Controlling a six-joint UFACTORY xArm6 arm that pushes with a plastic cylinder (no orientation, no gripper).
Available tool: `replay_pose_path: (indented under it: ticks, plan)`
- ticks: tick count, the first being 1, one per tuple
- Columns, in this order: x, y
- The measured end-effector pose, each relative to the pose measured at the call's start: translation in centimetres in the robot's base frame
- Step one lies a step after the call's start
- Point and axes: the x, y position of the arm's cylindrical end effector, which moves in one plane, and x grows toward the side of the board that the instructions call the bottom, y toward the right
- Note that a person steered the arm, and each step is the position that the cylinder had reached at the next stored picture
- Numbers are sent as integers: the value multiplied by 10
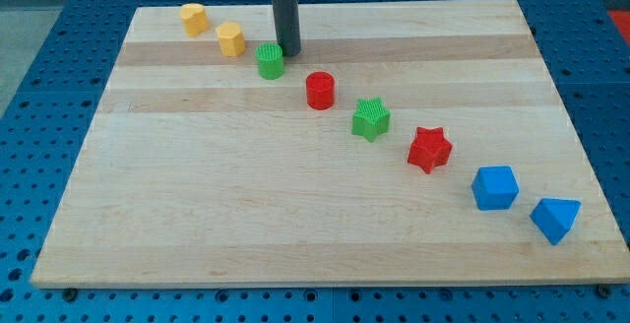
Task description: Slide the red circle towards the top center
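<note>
The red circle (pixel 320 91) stands on the wooden board (pixel 246 205), a little above the middle. My tip (pixel 287 51) rests on the board near the view's top centre, up and to the left of the red circle, with a gap between them. The tip is just right of the green round block (pixel 270 61), very close to it. The rod comes down from the view's top edge.
The blocks form a diagonal line from top left to bottom right: two yellow blocks (pixel 194 19) (pixel 230 39), the green round block, the red circle, a green star (pixel 371 119), a red star (pixel 430 150), a blue cube (pixel 494 187), a blue wedge-like block (pixel 555 219).
</note>
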Motion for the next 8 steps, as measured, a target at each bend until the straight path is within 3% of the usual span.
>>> replay_pose_path:
  ticks: [2, 3, 5, 8]
  plan:
    - [93, -54]
    - [117, -40]
    - [119, 32]
    - [87, 44]
